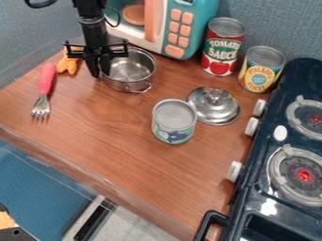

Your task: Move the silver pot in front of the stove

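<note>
**Lid and can between silver pot [135, 85] and stove [280, 155]**

The wooden desk [94, 127] spreads below me, with the dark toy stove along its right side, white knobs facing the desk. At the back stands the teal toy microwave [207, 23]. Right of it I have the tall red can [220, 52], then the yellow-labelled can [261, 70] close to the stove. The pot lid [213, 107], knob up, and the short green-and-blue can [173, 127] sit side by side between my pot and the stove, so a straight run is obstructed. Off left lies the red-handled fork [43, 99], tines towards me.

My arm [94, 30] comes in from the top edge and hangs nearly straight down, the pincer [100, 74] at the silver pot's left side. I can't tell whether it is spread or pinching the rim. The pot sits upright on the desk, just in front of the microwave.

The microwave is cut off at the top, the stove at the right and bottom. The pincer covers the pot's left edge. Beside it, an orange object [67, 65] is partly hidden; I can't make out what it is.
</note>
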You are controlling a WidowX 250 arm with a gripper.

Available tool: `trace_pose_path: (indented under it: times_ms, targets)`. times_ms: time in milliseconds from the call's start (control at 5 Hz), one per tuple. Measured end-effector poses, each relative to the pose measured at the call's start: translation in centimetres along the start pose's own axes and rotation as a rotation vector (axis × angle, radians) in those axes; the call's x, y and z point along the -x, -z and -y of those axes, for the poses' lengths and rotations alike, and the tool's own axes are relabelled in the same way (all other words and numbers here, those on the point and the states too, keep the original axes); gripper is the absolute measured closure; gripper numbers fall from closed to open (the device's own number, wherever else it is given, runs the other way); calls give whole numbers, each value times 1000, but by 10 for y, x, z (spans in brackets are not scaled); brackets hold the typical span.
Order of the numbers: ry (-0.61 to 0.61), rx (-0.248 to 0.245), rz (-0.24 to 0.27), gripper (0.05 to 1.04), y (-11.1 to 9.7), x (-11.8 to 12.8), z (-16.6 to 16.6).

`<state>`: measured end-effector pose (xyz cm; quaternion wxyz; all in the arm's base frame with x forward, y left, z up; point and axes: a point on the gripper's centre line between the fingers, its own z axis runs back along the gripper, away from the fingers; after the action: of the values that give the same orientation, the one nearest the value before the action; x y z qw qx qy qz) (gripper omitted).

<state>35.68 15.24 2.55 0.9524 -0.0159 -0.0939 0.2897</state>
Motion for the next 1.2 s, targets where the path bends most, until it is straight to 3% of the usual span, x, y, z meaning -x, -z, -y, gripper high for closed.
trace_pose_path:
  times_ms: [200, 600, 800, 1000, 1200]
  targets:
    - [4, -3, 8, 999, -2, 3, 0]
    - [116, 92, 107, 1013, -73, 6, 14]
    - [210, 149, 107, 1013, -92, 26, 28]
    - [341, 206, 100, 1013, -108, 64, 51]
    - [452, 221, 63, 1014, -107, 100, 58]
